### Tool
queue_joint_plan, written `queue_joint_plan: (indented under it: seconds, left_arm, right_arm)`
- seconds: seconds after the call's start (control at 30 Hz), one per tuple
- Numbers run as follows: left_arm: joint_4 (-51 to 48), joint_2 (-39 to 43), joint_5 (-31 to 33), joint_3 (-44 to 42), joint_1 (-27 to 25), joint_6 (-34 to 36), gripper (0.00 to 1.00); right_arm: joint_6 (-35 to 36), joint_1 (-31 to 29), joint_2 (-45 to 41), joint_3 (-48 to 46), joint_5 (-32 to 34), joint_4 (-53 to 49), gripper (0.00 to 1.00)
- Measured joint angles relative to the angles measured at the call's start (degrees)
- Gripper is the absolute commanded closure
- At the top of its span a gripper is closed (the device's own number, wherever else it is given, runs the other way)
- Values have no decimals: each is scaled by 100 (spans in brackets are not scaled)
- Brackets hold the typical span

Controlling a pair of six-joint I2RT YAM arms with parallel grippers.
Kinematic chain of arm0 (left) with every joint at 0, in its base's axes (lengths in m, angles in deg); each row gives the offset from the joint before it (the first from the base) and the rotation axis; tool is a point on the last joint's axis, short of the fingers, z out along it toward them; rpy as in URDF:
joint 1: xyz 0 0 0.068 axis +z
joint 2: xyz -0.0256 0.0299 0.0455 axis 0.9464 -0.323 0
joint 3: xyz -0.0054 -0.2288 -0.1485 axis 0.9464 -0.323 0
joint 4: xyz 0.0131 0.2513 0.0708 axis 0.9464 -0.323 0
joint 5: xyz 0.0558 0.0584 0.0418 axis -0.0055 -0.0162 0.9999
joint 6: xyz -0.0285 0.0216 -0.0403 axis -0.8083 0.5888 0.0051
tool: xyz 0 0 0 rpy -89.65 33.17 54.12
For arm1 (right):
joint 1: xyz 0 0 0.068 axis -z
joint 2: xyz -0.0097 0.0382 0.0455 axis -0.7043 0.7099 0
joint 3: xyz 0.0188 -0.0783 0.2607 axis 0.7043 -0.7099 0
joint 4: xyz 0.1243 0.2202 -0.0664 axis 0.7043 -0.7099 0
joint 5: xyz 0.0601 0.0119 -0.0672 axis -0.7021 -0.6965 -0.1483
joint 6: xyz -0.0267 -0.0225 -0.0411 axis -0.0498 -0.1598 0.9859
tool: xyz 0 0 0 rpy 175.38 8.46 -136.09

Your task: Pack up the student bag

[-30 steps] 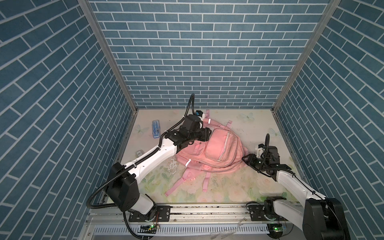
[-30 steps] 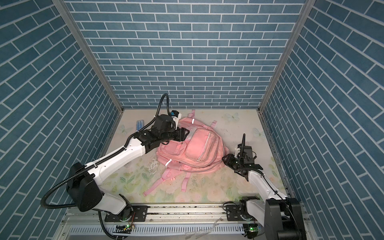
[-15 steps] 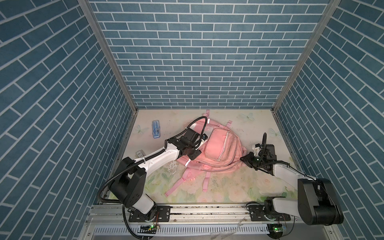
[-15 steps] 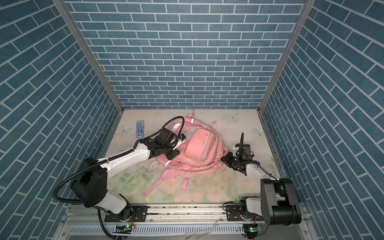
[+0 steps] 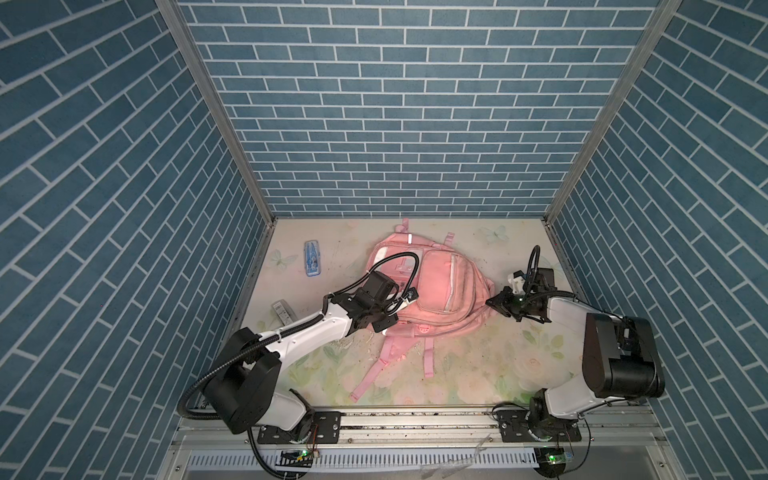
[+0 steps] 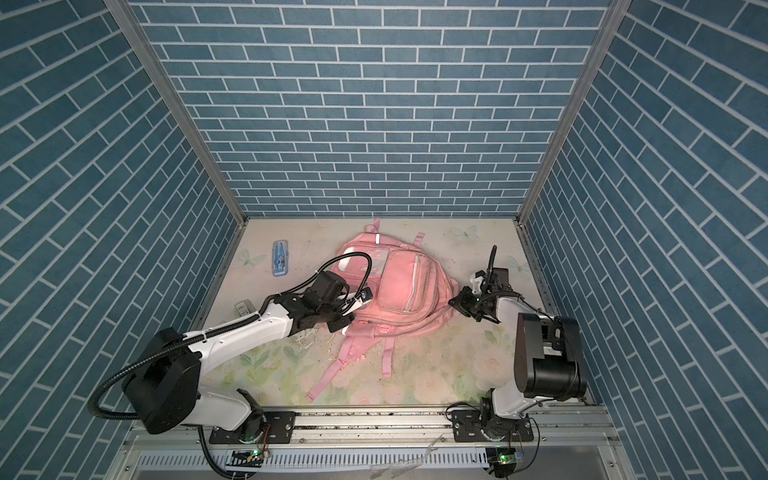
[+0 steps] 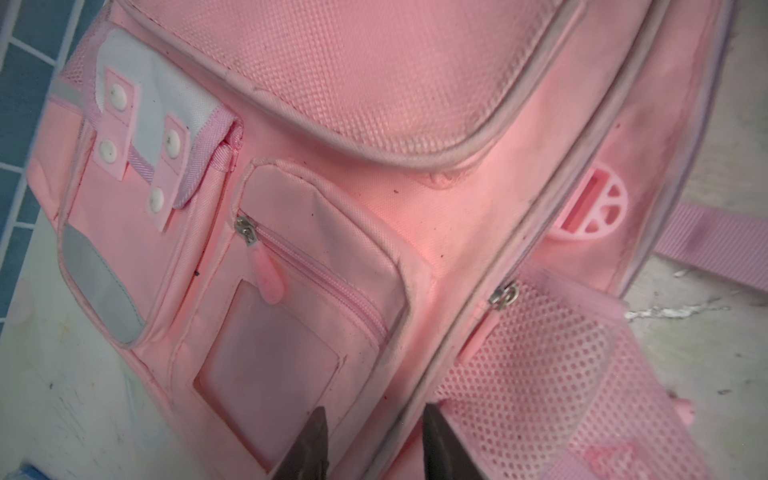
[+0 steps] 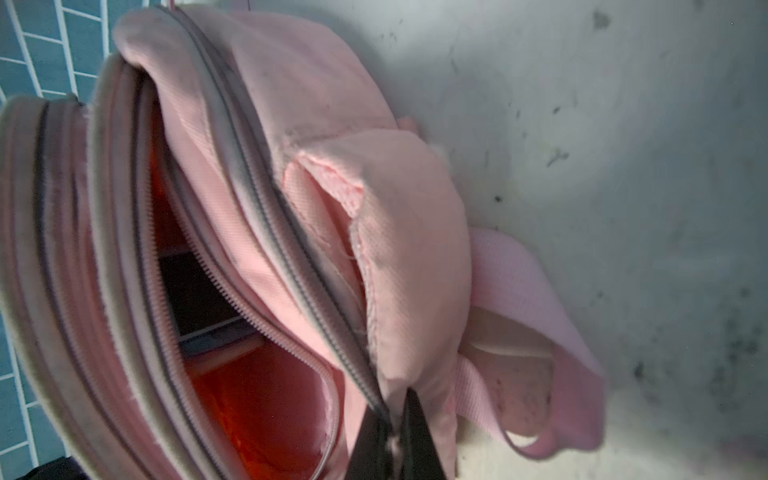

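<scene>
On the desk, the left end effector is holding its fingers spread at the bag's left side, beside the window pocket, while the right end effector is pinching the zip at the bag's open right end. The bag is lying flat mid-desk, reaching toward the back edge; a blue case is lying near the back left corner.
</scene>
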Motion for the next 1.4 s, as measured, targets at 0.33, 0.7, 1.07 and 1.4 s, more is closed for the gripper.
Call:
queue_joint_plan:
  seconds: [0.33, 0.7, 1.07, 1.4]
  left_arm:
    - [476, -302, -155, -232, -7, 435, 46]
    - [1523, -911, 105, -380, -37, 103, 69]
    - [1517, -321, 400, -518, -385, -822, 100]
    - [684, -170, 365, -201, -866, -2592, 100]
  right_arm:
    - [334, 116, 422, 509, -37, -343, 100]
    - [365, 120, 422, 579, 7, -446, 85]
    - [601, 66, -890, 555, 1110, -568, 56]
    - [1104, -258, -2643, 396, 2330, -404, 41]
